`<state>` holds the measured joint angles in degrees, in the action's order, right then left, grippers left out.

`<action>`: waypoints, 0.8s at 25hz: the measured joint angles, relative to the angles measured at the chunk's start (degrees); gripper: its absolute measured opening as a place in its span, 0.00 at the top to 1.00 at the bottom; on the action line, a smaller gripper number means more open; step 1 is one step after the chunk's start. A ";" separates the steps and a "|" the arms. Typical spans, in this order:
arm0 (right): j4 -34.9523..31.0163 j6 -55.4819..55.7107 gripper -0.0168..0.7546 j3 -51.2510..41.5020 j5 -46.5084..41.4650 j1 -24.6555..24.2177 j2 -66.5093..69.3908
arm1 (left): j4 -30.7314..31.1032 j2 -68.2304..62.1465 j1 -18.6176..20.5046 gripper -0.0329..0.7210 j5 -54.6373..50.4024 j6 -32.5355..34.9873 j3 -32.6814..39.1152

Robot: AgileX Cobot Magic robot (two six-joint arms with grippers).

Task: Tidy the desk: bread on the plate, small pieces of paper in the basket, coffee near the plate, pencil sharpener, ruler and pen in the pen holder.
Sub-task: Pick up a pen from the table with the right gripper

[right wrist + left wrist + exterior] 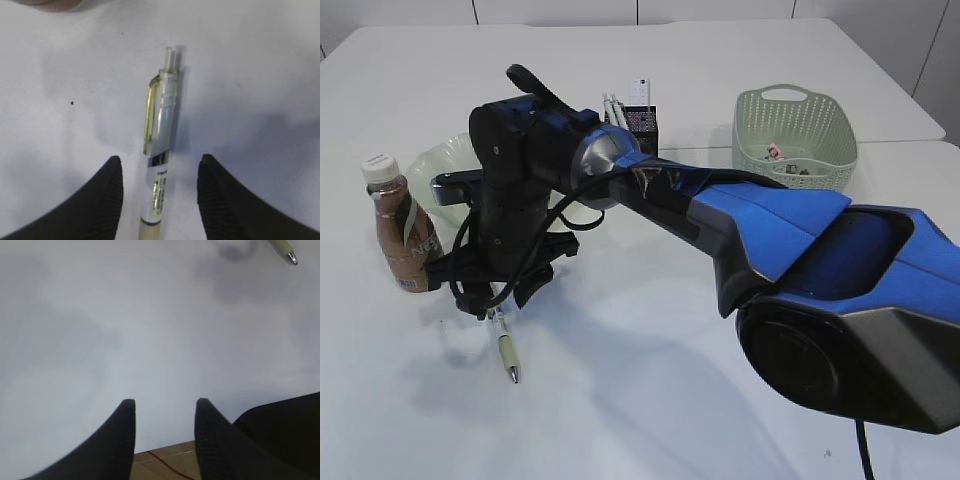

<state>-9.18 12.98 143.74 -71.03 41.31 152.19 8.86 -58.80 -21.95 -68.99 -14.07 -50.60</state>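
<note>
Pen step: right claw (pixel 157 172) spread, straddling pen (pixel 161 150) on surface (pixel 650 390). Next: lower, clench, carry to pen holder (pixel 641 122).

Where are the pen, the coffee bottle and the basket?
pen (pixel 161 150), right wrist view, on the clear barrel by the clip.
coffee bottle (pixel 402 235), exterior view, on the brown body.
basket (pixel 796 130), exterior view, on the green latticed front wall.

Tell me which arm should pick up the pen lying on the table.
Right. The right gripper is open with the pen lying between its fingers. The left gripper is open over bare table, the pen tip far off at its view's edge.
</note>
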 joint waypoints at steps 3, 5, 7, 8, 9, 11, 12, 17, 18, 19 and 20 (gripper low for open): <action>-0.19 0.09 0.47 0.00 0.00 0.00 0.00 | 0.00 0.00 0.00 0.59 0.00 0.00 0.00; -0.19 0.09 0.47 0.00 0.00 0.00 0.10 | 0.00 0.00 0.00 0.59 0.00 0.00 0.00; -0.19 0.09 0.47 0.00 0.00 0.00 0.10 | 0.00 0.00 0.00 0.59 0.00 0.00 0.00; -0.19 0.09 0.47 0.00 0.00 0.00 0.49 | 0.00 0.00 0.00 0.59 0.00 0.00 0.00; -0.29 0.09 0.47 0.00 0.00 0.00 0.92 | 0.00 0.00 0.00 0.59 0.00 0.00 0.00; -0.43 0.13 0.47 0.00 0.00 0.00 1.41 | 0.00 0.00 0.00 0.59 0.00 0.00 0.00; -0.55 0.22 0.47 0.00 0.00 0.00 1.39 | 0.00 0.00 0.00 0.59 0.00 0.00 0.00; -0.63 0.22 0.47 0.00 0.00 0.00 1.39 | 0.00 0.00 0.00 0.59 0.00 0.00 0.00; -0.63 0.22 0.47 0.00 0.00 0.00 1.39 | 0.00 0.00 0.00 0.59 0.00 0.00 0.00; -0.63 0.22 0.47 0.00 0.00 0.00 1.39 | 0.00 0.00 0.00 0.59 0.00 0.00 0.00; -0.52 0.22 0.47 0.00 0.00 0.00 1.39 | 0.00 0.00 0.00 0.59 0.00 0.00 0.00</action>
<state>-9.70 13.20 143.74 -71.03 41.31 153.58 8.86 -58.80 -21.95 -68.99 -14.07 -50.60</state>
